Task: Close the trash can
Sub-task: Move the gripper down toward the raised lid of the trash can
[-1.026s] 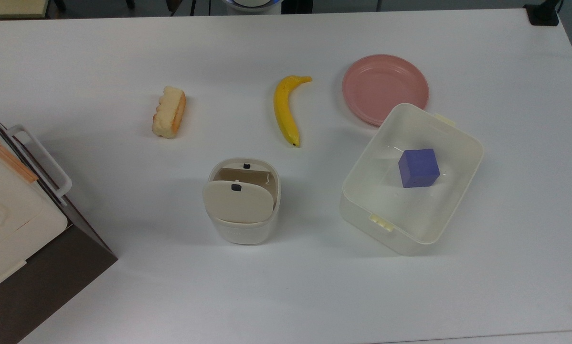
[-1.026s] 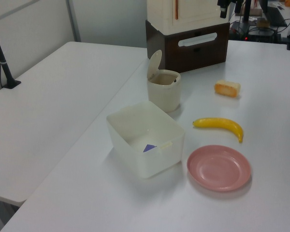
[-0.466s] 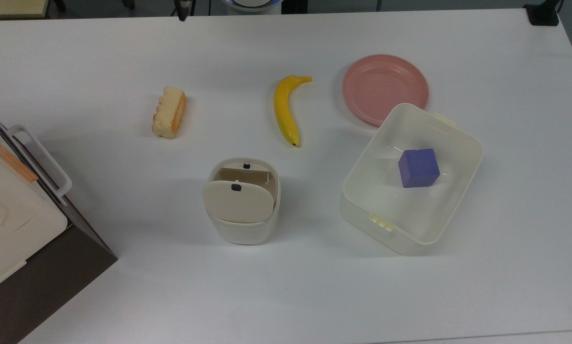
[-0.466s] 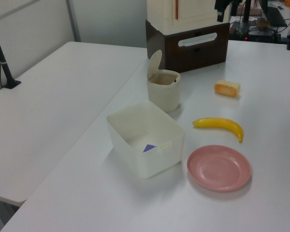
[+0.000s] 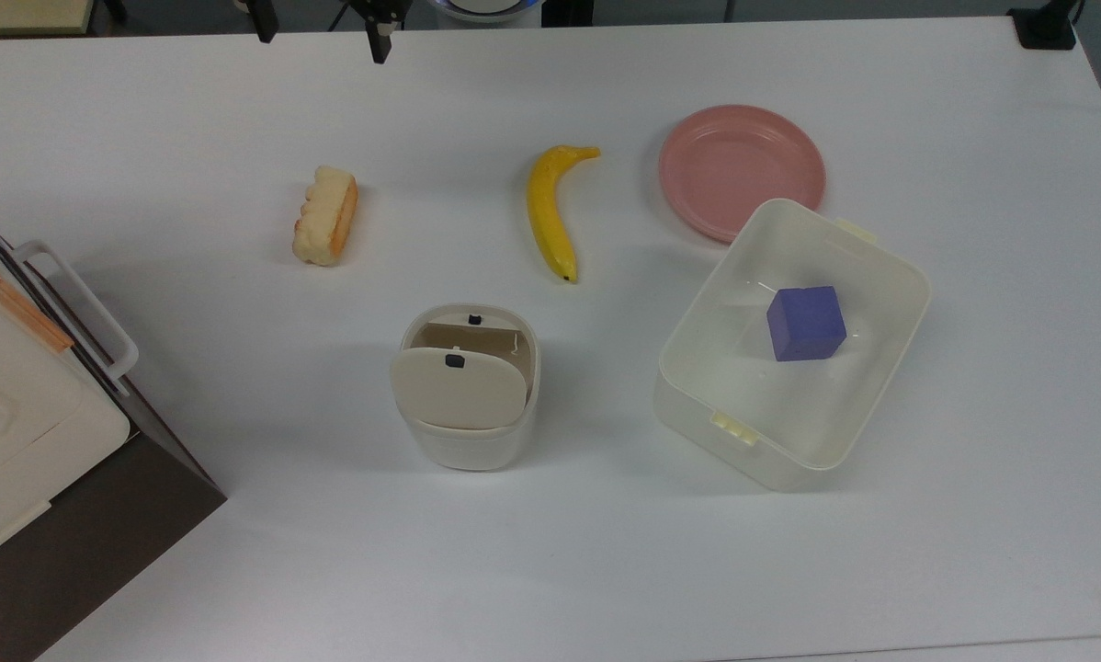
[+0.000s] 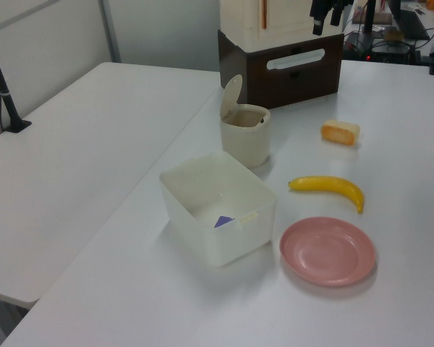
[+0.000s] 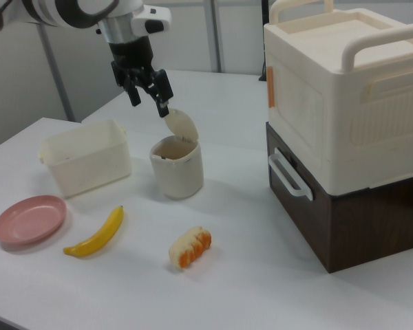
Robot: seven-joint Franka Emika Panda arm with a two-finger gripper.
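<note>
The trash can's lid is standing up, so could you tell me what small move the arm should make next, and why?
Probably bring the open claw across and over the raised lid, ready to press it down. The trash can is open, its lid tilted up on its hinge, and the claw hangs in the air holding nothing, clear of the lid.

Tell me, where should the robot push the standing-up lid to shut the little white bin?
Probably the free top edge of the cream flat lid, farthest from its hinge, coming from above and behind. It stands raised over the small cream-white plastic trash can. The open end effector hangs nearby.
</note>
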